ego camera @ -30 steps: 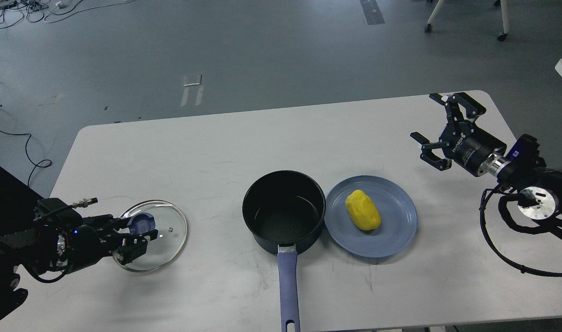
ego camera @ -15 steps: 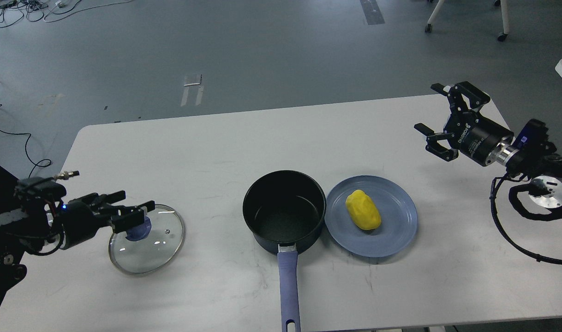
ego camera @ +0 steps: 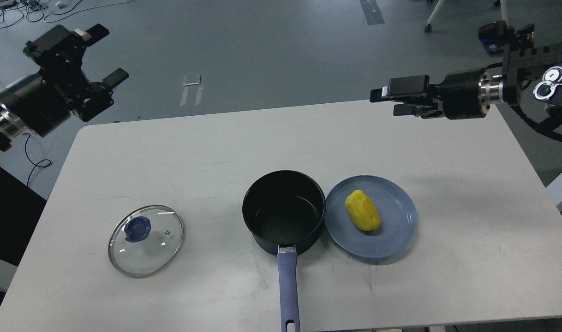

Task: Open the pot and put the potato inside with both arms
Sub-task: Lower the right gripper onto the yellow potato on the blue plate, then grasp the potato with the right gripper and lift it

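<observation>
The left gripper (ego camera: 98, 69) hangs high at about ten o'clock, out past the table's (ego camera: 216, 138) far left corner, its fingers spread wide with nothing between them. Below it, at about eight o'clock on the table, the lid (ego camera: 146, 240) lies flat with its blue knob (ego camera: 138, 228) up, well apart from the pot (ego camera: 283, 212). The pot stands open near the table's middle, black inside and bare, its handle (ego camera: 289, 288) running straight toward six o'clock. Just beside it, rim touching at three o'clock, sits the plate (ego camera: 391, 240), and the potato (ego camera: 363, 210) lies on it, not yet in the pot. At about one o'clock the right gripper (ego camera: 394, 99) reaches in level above the far edge, seen side-on; I cannot tell whether it is released or clenched, but it carries nothing.
</observation>
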